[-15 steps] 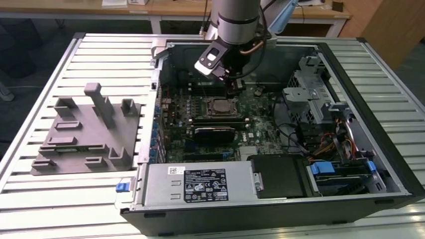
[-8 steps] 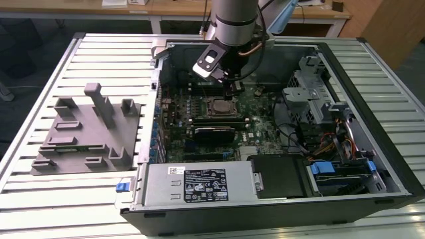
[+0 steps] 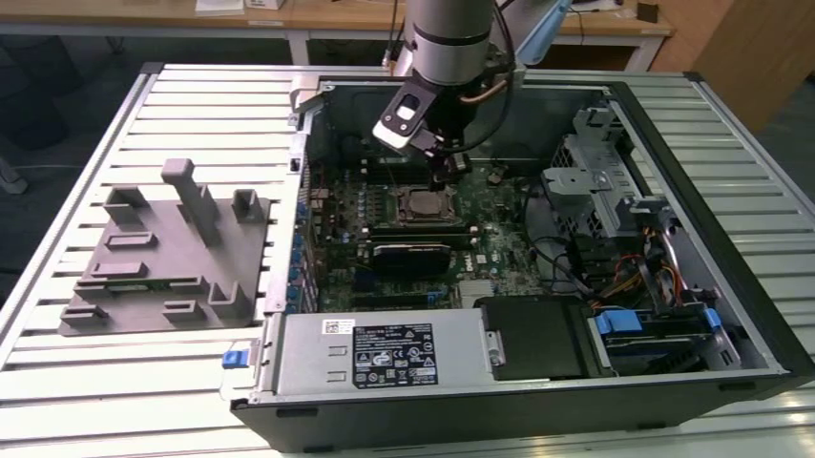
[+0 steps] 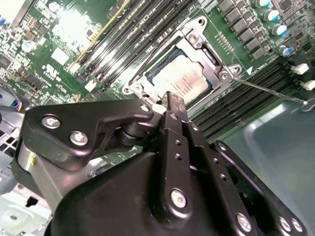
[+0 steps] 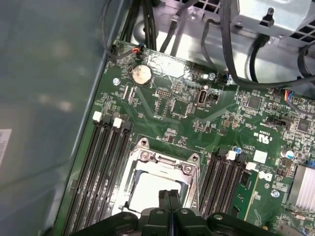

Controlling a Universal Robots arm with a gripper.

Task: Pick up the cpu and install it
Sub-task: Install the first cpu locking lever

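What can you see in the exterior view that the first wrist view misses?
The exterior view alone has the whole computer case, the grey holder block beside it on the slatted table, and the arm's silver body. The first wrist view alone has the round coin battery. Both have the cpu sitting in its socket, with the gripper shut just above it.
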